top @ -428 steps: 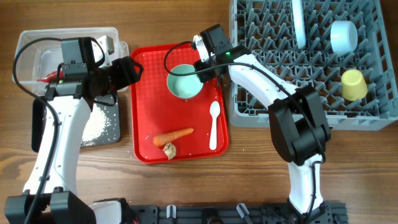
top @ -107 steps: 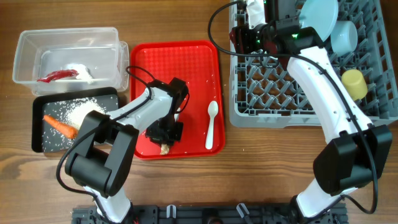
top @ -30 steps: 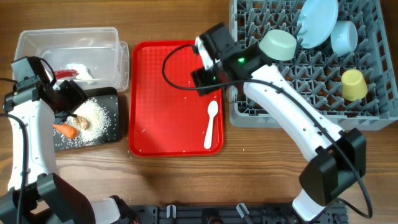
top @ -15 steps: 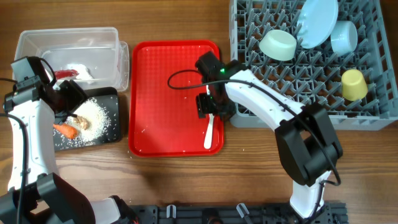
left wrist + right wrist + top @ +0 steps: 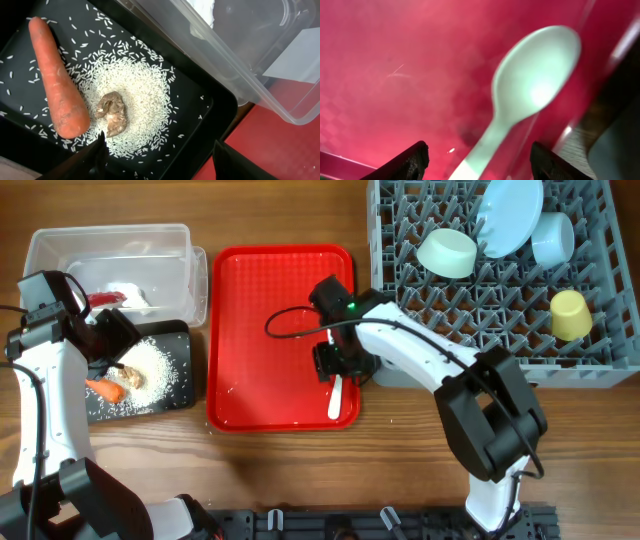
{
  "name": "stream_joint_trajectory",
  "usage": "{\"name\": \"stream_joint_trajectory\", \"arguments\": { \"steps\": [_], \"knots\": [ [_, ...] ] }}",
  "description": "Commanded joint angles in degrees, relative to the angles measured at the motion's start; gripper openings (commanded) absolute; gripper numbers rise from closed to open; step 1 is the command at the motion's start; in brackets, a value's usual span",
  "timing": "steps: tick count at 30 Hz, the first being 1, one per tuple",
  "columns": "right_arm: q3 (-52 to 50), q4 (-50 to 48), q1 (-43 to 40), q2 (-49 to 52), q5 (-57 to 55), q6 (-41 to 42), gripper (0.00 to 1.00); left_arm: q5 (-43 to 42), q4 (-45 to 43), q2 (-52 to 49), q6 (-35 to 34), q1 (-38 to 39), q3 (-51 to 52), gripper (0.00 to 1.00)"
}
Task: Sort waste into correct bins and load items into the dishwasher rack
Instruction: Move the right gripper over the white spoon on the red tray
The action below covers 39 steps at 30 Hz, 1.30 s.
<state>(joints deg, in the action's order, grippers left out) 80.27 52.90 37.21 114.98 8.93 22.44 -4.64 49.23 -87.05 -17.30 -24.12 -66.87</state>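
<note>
- Found the right claw (image 5: pixel 340 366) spread wide and set low over the red serving tray (image 5: pixel 260 320), near its right edge.
- Noted, in the right wrist view, the white spoon (image 5: pixel 535 85) lying on the red surface, handle running down between the two fingers (image 5: pixel 415 160) and clear of both.
- Found the left claw (image 5: pixel 160 160) likewise spread apart, hanging above the black tray (image 5: pixel 220 107).
- Logged inside that black tray: an orange carrot (image 5: pixel 57 92) along the left, a heap of white rice (image 5: pixel 145 90) just beside it, and a tan crumpled scrap (image 5: pixel 114 113) resting on the heap, close to the carrot's thick end.
- Logged the clear tub (image 5: pixel 110 240) directly behind the black tray, rim clear of the tray's far edge in the left wrist view; red wrapper (image 5: pixel 100 300) inside, against something white.
- Recorded the grey rack (image 5: pixel 480 330) just right of the red serving tray on the wooden tabletop (image 5: pixel 300 470).
- Confirmed in the rack: pale blue plate (image 5: pixel 510 215) tilted among the back pegs, blue bowl (image 5: pixel 553 238) against its right, green bowl (image 5: pixel 447 253) at its left, yellow cup (image 5: pixel 568 315) apart, toward the right side.
</note>
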Motion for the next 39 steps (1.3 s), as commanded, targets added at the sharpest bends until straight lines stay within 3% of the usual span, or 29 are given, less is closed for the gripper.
{"name": "stream_joint_trajectory", "arguments": {
  "steps": [1, 7, 17, 28, 39],
  "knots": [
    [-0.74, -0.15, 2.03, 0.76, -2.99, -3.65, 0.67, -0.94, 0.04, 0.24, -0.31, -0.15, -0.55, 0.69],
    [-0.79, -0.09, 3.61, 1.42, -7.65, -3.93, 0.67, -0.92, 0.68, 0.24, -0.28, -0.15, -0.55, 0.69],
    [-0.81, 0.02, 3.93, 4.61, -4.66, -8.00, 0.66, -0.92, 0.72, 0.24, -0.31, -0.15, -0.55, 0.68],
    [-0.79, -2.89, 4.02, 5.14, -7.89, -7.23, 0.36, -0.92, 1.09, 0.24, -0.31, -0.15, -0.55, 0.68],
    [0.87, -5.92, 3.63, 5.14, -10.21, -7.26, 0.23, -0.90, 1.05, 0.24, -0.31, -0.15, -0.55, 0.69]
  ]
}}
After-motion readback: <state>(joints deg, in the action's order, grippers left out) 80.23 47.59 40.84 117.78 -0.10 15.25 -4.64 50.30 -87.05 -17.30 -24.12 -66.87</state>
